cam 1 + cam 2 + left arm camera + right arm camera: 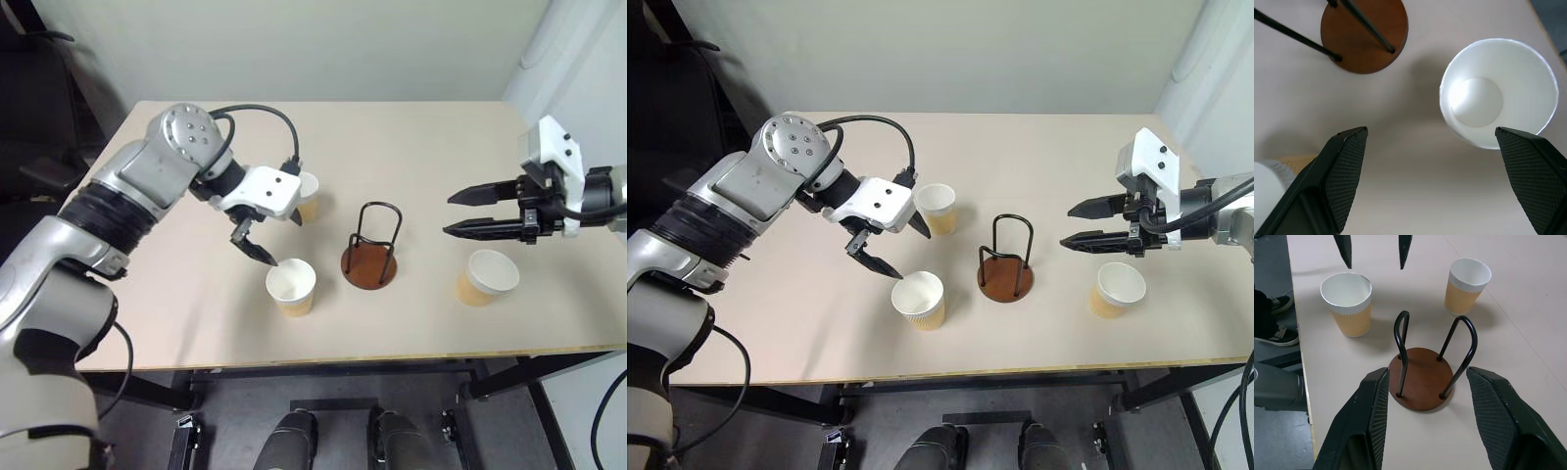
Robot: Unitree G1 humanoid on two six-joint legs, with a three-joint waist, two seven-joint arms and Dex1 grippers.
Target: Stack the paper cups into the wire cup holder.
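Front paper cup [292,286] upright near table [196,323] edge, left gripper [263,239] spread above it, wire cup holder [370,264] beside, right gripper [468,213] parted, empty

**What I cannot fully see**

From my head, the far tan-and-white paper cup [309,197] sits partly behind my left pincer's white housing, so only its right side shows. In my left wrist view that same cup [1273,183] is cut by the picture's edge and covered by one of my black fingers [1334,176]. There too, the round reddish-brown base of the wire cup holder [1364,36] runs off the edge, and its thin black loops are cut short. In my right wrist view, the wearer of two dark shoes [1273,335] beside the beige table [1528,293] is cut off, only part of the legs showing.
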